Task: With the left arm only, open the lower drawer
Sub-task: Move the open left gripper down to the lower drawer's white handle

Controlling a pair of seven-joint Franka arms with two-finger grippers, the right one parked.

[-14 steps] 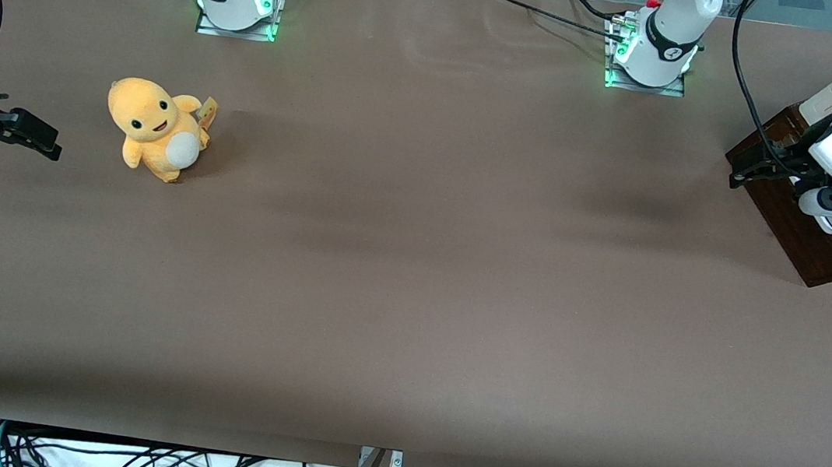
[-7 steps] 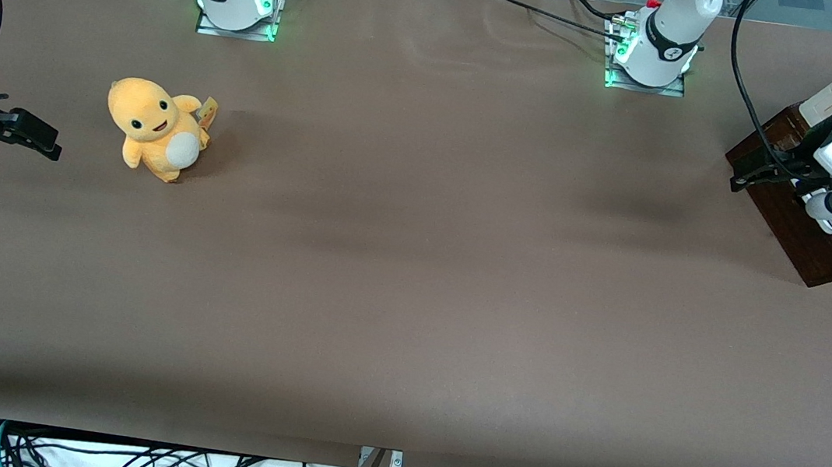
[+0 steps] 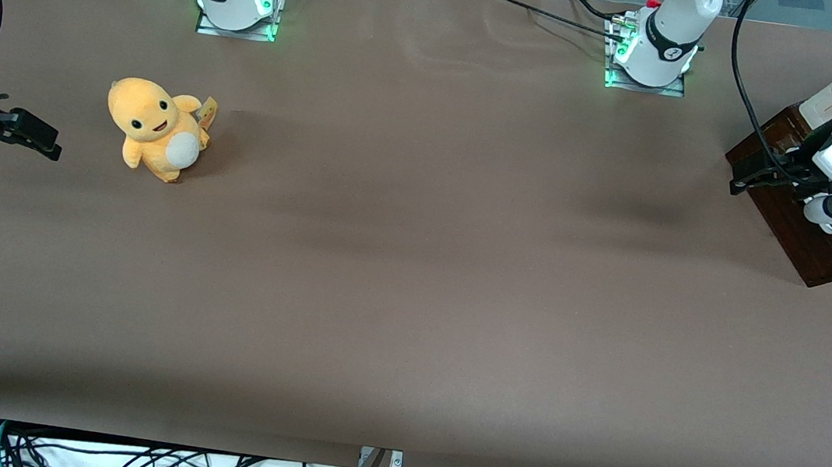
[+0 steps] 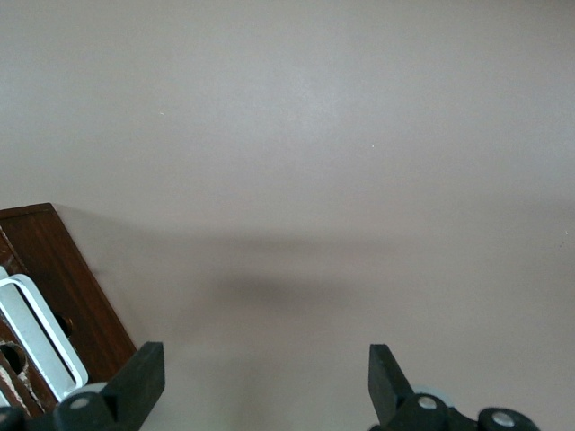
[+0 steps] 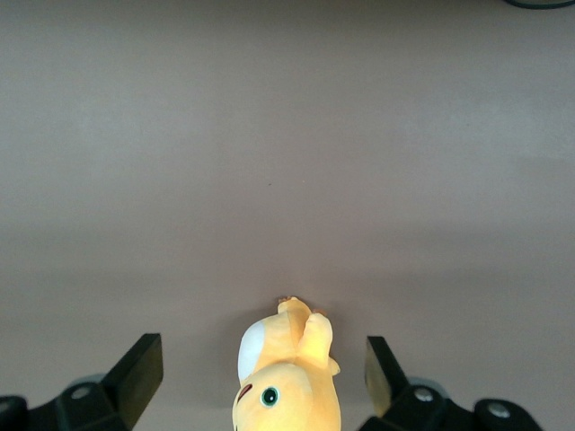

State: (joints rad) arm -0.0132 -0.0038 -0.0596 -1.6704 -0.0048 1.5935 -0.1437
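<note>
Gripper: I see my left arm's black two-finger gripper (image 4: 260, 386) spread wide and empty, hovering over the dark brown wood drawer front.
Drawer: the lower drawer (image 3: 805, 223) sits at the working arm's end of the brown table (image 3: 412, 264); its long white bar handle (image 4: 40, 337) is just beside one finger, not between them.
Risk: closing now would, I judge, grab air or clip the wood edge.
Cause: sideways offset from the handle.

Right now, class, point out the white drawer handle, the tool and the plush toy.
white drawer handle (image 4: 40, 337), left wrist view, its bar.
tool (image 4: 260, 382), left wrist view, midway between fingertips, open, beside the drawer.
plush toy (image 3: 155, 129), front view, its body.
</note>
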